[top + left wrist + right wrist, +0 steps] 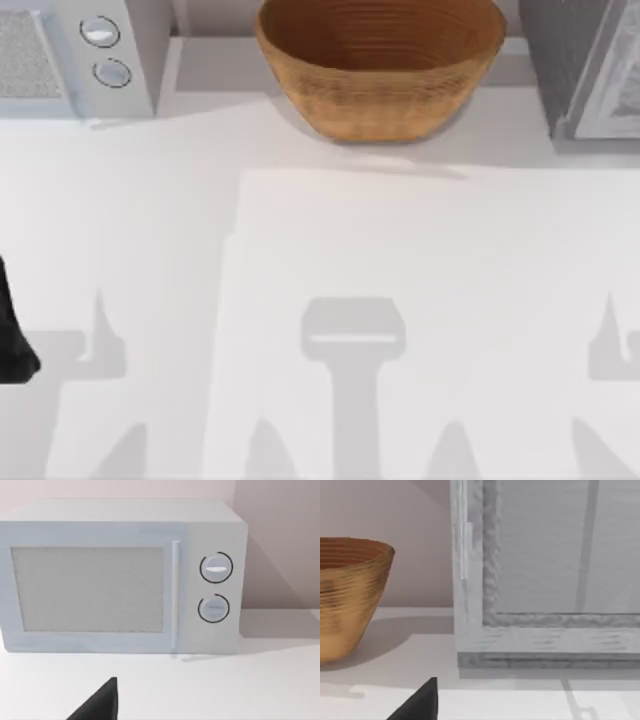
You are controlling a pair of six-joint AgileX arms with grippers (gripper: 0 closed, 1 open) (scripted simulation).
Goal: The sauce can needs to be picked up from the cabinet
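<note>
The sauce can is out of view. The grey cabinet [585,65] stands at the back right of the table. In the right wrist view its framed front [545,580] faces me close up, and nothing inside it can be made out. A dark tip of my right gripper [420,705] shows low in that view, short of the cabinet. My left arm [15,340] sits at the table's left edge. A dark tip of my left gripper [100,705] points toward the microwave.
A big tan woven basket [380,60] [347,595] stands at the back middle, left of the cabinet. A white microwave [75,50] [120,577] with two knobs is at the back left. The white tabletop [400,280] stretches in front of them.
</note>
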